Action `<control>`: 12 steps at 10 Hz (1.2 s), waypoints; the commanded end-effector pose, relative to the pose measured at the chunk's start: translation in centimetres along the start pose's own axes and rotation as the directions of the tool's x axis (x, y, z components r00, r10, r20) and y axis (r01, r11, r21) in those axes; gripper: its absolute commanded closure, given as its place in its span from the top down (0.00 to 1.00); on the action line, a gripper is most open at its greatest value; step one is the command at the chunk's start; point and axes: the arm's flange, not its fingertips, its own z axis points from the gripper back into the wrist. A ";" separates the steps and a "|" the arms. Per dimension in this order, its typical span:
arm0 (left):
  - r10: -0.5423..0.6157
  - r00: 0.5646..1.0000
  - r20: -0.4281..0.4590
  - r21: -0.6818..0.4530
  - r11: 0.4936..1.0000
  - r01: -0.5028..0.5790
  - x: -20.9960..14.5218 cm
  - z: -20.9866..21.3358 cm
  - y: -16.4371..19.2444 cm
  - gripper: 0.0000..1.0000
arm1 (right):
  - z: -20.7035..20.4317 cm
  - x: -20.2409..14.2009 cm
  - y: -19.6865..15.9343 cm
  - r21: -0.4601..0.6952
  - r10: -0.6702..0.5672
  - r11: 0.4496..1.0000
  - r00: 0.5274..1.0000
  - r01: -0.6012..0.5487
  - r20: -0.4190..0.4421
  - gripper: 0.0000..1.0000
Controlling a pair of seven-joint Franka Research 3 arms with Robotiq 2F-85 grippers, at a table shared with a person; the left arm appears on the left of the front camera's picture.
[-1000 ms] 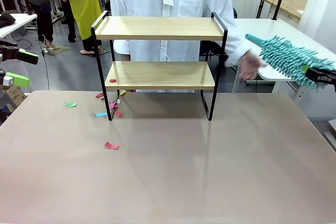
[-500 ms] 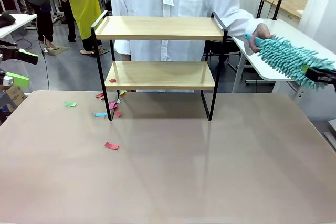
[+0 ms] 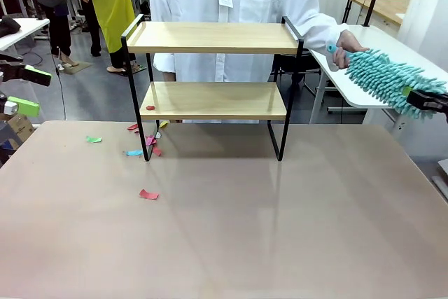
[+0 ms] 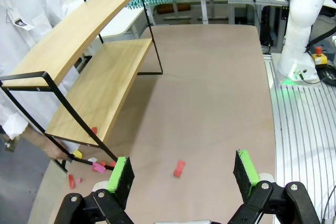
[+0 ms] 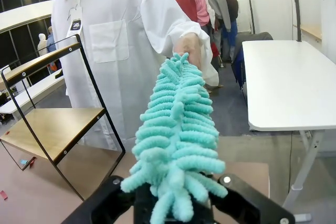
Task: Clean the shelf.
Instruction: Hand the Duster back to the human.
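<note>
The shelf (image 3: 213,36), two light wooden boards in a black frame, stands at the far side of the beige table; it also shows in both wrist views (image 4: 105,82) (image 5: 52,124). A small red scrap (image 3: 150,108) lies on its lower board. A teal fluffy duster (image 3: 385,78) (image 5: 176,129) sticks out of my right gripper (image 3: 420,96) (image 5: 173,203), whose fingertips are buried in the fluff. The person's hand (image 3: 348,41) (image 5: 189,45) grips the duster's far end. My left gripper (image 3: 28,90) (image 4: 184,174) hangs open and empty off the table's left edge.
Coloured paper scraps (image 3: 148,194) (image 4: 179,168) lie on the beige table (image 3: 280,229) near the shelf's left legs. A white table (image 3: 371,36) stands behind on the right, under the duster. The person in a white coat stands right behind the shelf.
The person's hand has risen from beside the white table and closed on the duster's far end. Both arms have stayed where they were.
</note>
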 end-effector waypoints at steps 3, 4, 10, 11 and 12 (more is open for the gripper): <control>-0.017 1.000 0.027 0.000 1.000 0.017 0.0 -0.1 0.2 1.00 | 1.2 2.1 0.3 0.005 -0.037 0.999 0.999 0.037 0.000 1.00; -0.017 1.000 0.027 0.000 1.000 0.017 0.0 -0.1 0.2 1.00 | 2.2 3.7 0.5 0.020 -0.059 0.998 0.998 0.058 0.033 1.00; -0.017 1.000 0.027 0.000 1.000 0.017 0.0 -0.1 0.2 1.00 | 8.6 16.6 -3.5 0.064 -0.353 0.932 0.859 0.356 0.370 1.00; -0.017 1.000 0.027 0.000 1.000 0.017 0.0 -0.1 0.2 1.00 | 9.5 17.4 -4.8 0.079 -0.387 0.918 0.832 0.389 0.398 1.00; -0.017 1.000 0.027 0.000 1.000 0.017 0.0 -0.1 0.2 1.00 | 10.4 17.8 -6.1 0.077 -0.400 0.910 0.812 0.408 0.424 1.00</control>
